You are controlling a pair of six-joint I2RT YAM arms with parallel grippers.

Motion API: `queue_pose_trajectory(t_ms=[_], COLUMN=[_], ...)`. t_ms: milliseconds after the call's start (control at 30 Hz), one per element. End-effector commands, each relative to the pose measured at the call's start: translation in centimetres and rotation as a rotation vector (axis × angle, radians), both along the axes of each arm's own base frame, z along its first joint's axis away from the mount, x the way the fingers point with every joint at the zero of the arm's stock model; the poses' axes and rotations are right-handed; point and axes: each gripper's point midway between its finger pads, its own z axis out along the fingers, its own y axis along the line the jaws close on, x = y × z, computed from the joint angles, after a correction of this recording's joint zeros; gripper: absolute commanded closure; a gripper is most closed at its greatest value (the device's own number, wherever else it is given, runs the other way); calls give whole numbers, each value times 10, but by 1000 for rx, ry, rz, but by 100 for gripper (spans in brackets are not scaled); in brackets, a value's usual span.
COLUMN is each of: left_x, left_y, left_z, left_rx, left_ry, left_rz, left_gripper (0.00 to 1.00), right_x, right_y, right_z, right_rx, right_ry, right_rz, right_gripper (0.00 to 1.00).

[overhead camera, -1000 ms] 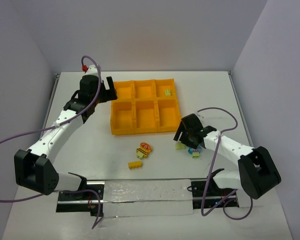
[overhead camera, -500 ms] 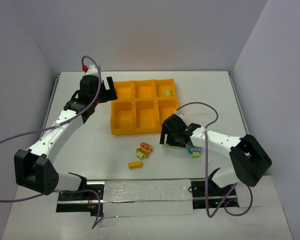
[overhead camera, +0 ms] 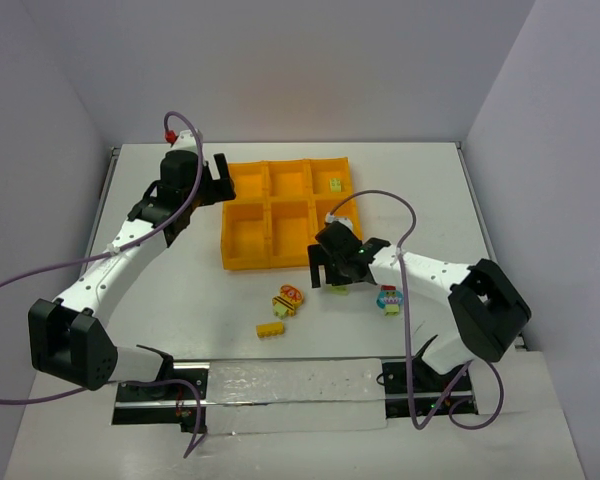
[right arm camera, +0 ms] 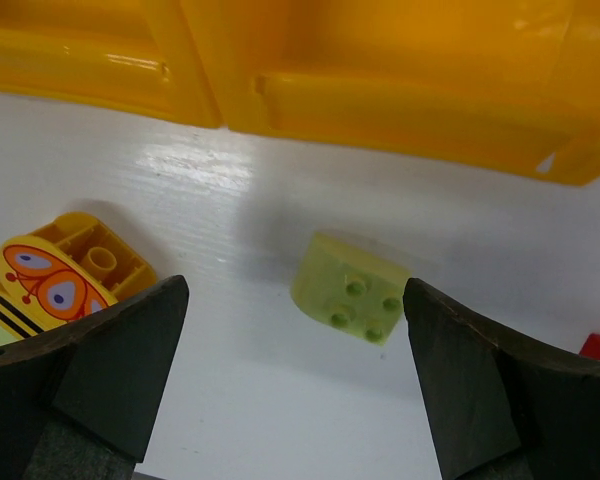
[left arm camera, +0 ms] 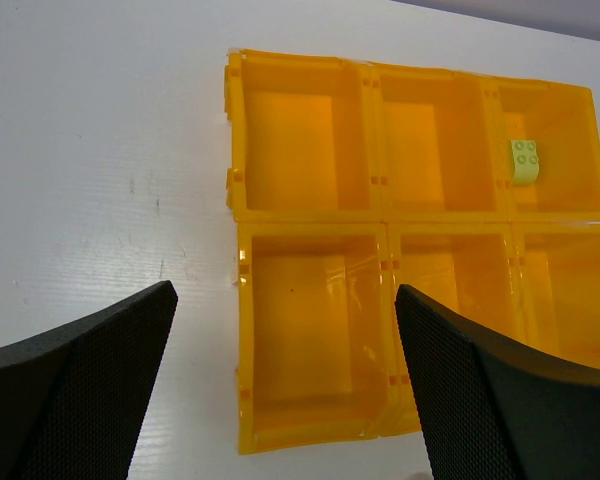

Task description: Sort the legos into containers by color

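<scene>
Right jaws apart astride lime green lego (right arm camera: 352, 290), studded face toward wrist camera, long axis slanting down-right, left jaws apart near tray (left arm camera: 310, 222)

So you're working over a plain white table (overhead camera: 210, 320) that spreads under and between both sets of jaws. It's slightly glossy right below the right jaws, where the light smears into a soft sheen. Well beyond the left jaws a pale lavender-grey back wall (overhead camera: 300, 70) rises. A left wall (overhead camera: 30, 180) and right wall (overhead camera: 560, 150) in the same shade box you in, one outboard of each pair. Lighting's even, shadows soft.
</scene>
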Motion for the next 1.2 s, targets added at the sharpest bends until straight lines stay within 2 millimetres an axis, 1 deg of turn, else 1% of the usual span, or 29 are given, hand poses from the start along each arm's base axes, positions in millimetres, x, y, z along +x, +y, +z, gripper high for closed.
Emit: queue_pose_trajectory(t_ms=[0, 100, 200, 233, 533, 633, 733, 800, 867, 933, 967, 1067, 1167], left_x=[3, 3, 2, 2, 3, 3, 3, 3, 3, 3, 3, 2, 1], left_y=[-5, -4, -3, -4, -9, -9, -9, -10, -11, -11, -10, -10, -9], left_z=[15, 17, 17, 17, 15, 14, 13, 13, 13, 13, 13, 14, 15], left_rx=[-18, -15, -11, -12, -23, -20, -19, -21, -22, -23, -22, -20, -17], left_ry=[-43, -48, -44, -44, -41, -41, -38, -40, -40, -39, -41, -41, -43], left_rz=[-10, -6, -6, -6, -19, -18, -18, -18, -21, -21, -20, -19, -18], left_gripper=[1, 1, 1, 1, 1, 1, 1, 1, 1, 1, 1, 1, 1], right_x=[20, 22, 16, 13, -17, -23, -28, -31, -33, -34, -33, -30, -27], right_y=[20, 26, 30, 28, 26, 19, 4, -2, -5, -5, -5, -5, -5], right_z=[9, -1, -11, -13, -10, -11, -15, -17, -20, -23, -25, -27, -30], right_rx=[4, 20, 38, 41, 126, 114, 64, 41, 19, 2, -14, -43, -68], right_ry=[-52, -25, 14, 24, 85, 90, 91, 96, 97, 97, 90, 78, 71], right_rz=[84, 98, 117, 117, 126, 110, 87, 81, 77, 81, 82, 82, 90], right_gripper=[4, 3, 3, 3, 3, 3, 3, 3, 7, 15, 21, 29, 36])
